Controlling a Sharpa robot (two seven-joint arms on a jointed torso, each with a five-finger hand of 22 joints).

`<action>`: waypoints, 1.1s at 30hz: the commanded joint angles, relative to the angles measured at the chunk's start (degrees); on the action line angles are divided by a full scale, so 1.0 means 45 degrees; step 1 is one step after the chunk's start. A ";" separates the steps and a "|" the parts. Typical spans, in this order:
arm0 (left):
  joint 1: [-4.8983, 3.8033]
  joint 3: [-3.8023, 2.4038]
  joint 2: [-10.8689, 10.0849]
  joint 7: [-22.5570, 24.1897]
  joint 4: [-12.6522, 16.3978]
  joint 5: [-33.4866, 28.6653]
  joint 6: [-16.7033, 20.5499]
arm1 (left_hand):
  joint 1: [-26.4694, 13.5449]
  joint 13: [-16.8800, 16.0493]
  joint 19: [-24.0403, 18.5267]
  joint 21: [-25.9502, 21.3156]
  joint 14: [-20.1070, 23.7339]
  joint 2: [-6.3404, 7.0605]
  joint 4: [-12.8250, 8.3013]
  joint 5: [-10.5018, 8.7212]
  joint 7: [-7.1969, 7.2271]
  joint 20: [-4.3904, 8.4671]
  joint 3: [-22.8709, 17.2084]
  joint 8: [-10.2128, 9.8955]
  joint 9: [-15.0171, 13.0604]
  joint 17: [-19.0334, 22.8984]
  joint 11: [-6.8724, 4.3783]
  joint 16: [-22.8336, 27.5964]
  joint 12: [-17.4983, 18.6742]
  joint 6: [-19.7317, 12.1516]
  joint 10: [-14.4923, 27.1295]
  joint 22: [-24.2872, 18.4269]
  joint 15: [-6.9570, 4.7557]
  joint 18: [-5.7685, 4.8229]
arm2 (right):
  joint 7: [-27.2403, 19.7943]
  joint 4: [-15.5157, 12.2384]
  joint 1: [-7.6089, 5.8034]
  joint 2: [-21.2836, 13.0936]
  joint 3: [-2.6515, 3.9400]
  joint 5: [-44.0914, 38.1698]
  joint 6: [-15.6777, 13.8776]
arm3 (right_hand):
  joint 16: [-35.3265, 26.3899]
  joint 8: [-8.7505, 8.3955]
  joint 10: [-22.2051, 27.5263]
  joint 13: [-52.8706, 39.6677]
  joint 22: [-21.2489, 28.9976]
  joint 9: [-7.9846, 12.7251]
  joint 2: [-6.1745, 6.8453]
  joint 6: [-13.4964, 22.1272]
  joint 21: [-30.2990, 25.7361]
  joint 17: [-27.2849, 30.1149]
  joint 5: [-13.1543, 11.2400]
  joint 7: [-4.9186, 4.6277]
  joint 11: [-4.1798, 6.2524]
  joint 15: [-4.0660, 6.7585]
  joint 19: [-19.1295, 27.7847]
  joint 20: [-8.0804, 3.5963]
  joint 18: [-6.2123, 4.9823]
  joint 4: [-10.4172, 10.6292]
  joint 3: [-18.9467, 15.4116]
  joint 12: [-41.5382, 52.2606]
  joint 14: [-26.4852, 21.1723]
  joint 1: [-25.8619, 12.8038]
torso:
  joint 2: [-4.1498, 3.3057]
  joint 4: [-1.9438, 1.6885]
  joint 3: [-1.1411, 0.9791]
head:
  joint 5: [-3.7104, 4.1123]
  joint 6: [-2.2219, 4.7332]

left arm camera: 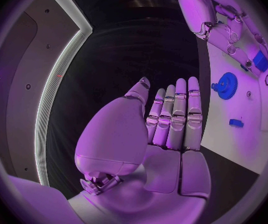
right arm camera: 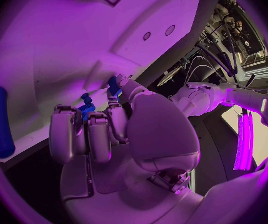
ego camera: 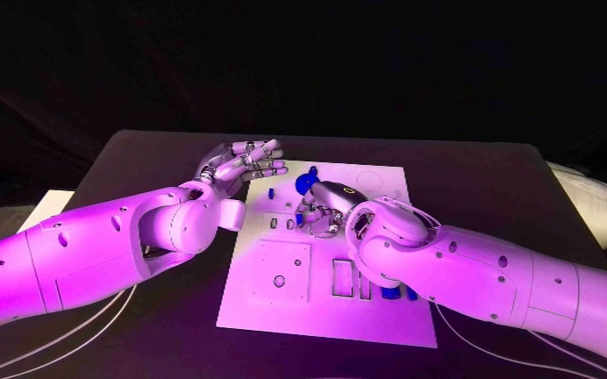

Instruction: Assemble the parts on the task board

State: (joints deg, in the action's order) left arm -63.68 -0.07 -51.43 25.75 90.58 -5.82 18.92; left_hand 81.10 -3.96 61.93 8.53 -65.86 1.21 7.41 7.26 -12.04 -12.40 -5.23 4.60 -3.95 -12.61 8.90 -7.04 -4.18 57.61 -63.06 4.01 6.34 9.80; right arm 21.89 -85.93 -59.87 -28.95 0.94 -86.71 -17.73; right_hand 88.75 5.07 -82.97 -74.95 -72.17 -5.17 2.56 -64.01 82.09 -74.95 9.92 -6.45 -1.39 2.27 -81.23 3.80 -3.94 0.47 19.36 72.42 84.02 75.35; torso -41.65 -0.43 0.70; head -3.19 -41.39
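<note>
The white task board (ego camera: 298,300) lies in the middle of the black table. My right hand (ego camera: 324,207) is low over the board's middle, fingers curled down. In the right wrist view it (right arm camera: 103,129) pinches a small blue part (right arm camera: 86,107) above the board, with more blue at the thumb tip (right arm camera: 113,87). A blue gear (ego camera: 305,182) stands on the board just beyond that hand. My left hand (ego camera: 243,164) hovers at the board's far left corner, fingers straight and holding nothing. The left wrist view shows the gear (left arm camera: 224,85) and a small blue piece (left arm camera: 235,122) on the board.
Rectangular slots (ego camera: 343,277) and round holes (ego camera: 278,281) mark the board's near half. More blue parts (ego camera: 392,293) lie by my right forearm. A long blue piece (right arm camera: 0,119) lies on the board beside the right hand. White cables (ego camera: 76,331) run along the table's near left.
</note>
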 commanded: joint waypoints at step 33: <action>-0.0010 -0.0009 0.0019 0.0057 0.0033 -0.0036 -0.0196 | 0.0041 -0.0002 -0.0077 -0.0047 0.0039 -0.0115 -0.0093 -0.0050 -0.0047 0.0001 -0.0006 -0.0086 0.0007 -0.0015 0.0038 0.0077 0.0044 0.0014 0.0077 -0.0012 -0.0012 0.0130 | 0.0454 -0.0040 0.0060 0.0001 -0.0077 -0.0336 0.0717 | -0.0157 -0.0328 0.0916 0.0135 0.0140 0.0326 0.1195 0.1391 -0.0116 -0.2530 0.0536 -0.0365 -0.0360 -0.0233 0.0069 0.0217 0.0036 0.0155 -0.0774 -0.1527 0.1143 -0.0857 | 0.0002 0.0000 0.0000 | 0.0023 -0.0129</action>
State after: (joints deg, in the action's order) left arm -63.69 -0.07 -51.43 25.64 90.66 -5.85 18.91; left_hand 81.10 -3.96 61.93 8.54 -65.86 1.21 7.42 7.26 -12.04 -12.40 -5.23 4.60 -3.95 -12.59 8.90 -7.04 -4.19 57.61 -63.06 4.01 6.34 9.81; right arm 22.56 -86.37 -59.94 -28.87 0.88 -87.60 -15.33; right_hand 88.22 3.62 -79.17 -74.45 -71.63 -3.65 7.46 -58.11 81.89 -74.93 12.56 -8.18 -2.93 1.53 -81.03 4.44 -3.95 1.23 16.23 65.72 83.90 71.51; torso -41.63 -0.46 0.71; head -3.06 -41.94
